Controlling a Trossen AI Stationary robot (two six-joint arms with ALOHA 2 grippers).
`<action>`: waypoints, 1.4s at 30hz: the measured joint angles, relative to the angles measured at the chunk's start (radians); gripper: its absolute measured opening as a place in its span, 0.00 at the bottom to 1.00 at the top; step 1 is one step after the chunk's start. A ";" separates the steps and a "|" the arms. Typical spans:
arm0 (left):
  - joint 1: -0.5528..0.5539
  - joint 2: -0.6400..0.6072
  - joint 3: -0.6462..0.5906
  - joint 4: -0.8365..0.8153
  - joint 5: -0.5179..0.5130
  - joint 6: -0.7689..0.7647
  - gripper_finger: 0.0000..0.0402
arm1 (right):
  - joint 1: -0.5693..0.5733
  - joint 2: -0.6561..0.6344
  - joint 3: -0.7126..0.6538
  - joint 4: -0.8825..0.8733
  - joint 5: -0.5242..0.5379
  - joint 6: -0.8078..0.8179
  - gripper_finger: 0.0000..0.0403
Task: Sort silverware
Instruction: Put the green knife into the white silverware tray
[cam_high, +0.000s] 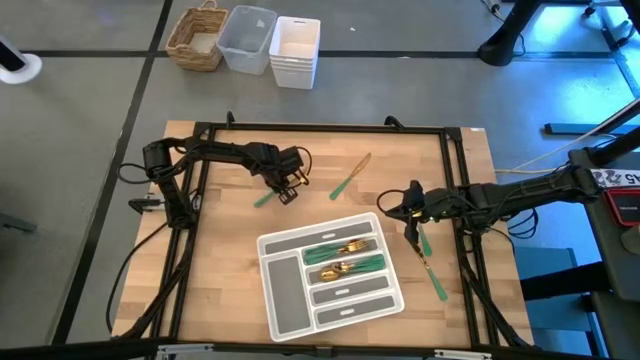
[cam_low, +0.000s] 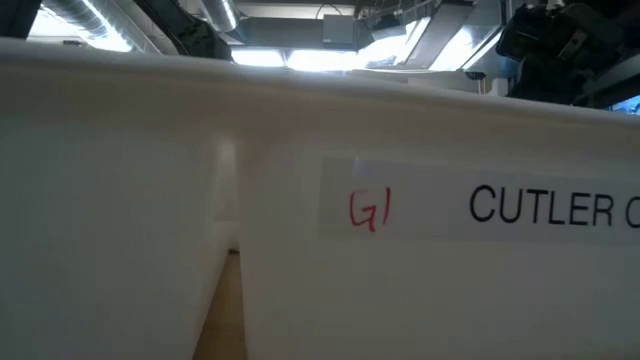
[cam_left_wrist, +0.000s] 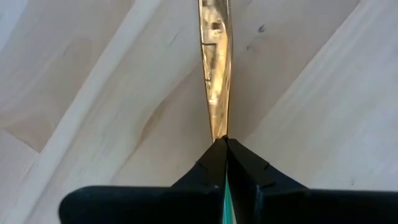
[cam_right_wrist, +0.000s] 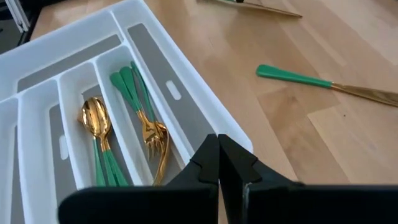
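Gold blade and green handle mark the knife that the left gripper is pinching at the junction of blade and handle; in the left wrist view the fingers are pressed together on it and the blade is pointing away over the bare wooden table. In the high view its green handle end is showing just beside the gripper, left of centre toward the table's back. The tray is lying well apart, near the table's middle front, already holding spoons and forks in two neighbouring slots. Another knife is lying to the right of this gripper, behind the tray. The right gripper, fingers closed on nothing, is waiting beside the tray's right edge, with two pieces lying near it. Judged from this, the lift is calling for a level, firm hold, since a grip near the neck may be letting the knife pivot; the piece is probably needing an empty slot, lengthwise.
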 joint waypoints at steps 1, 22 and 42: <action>0.000 0.000 0.000 -0.001 0.000 0.000 0.01 | 0.000 0.000 0.000 0.000 0.000 0.000 0.00; -0.006 0.000 0.001 0.002 -0.022 -0.005 0.00 | 0.000 0.000 0.000 0.000 0.036 0.000 0.00; -0.007 0.000 0.002 -0.001 -0.051 0.021 0.02 | 0.000 0.000 0.000 0.000 0.035 0.000 0.00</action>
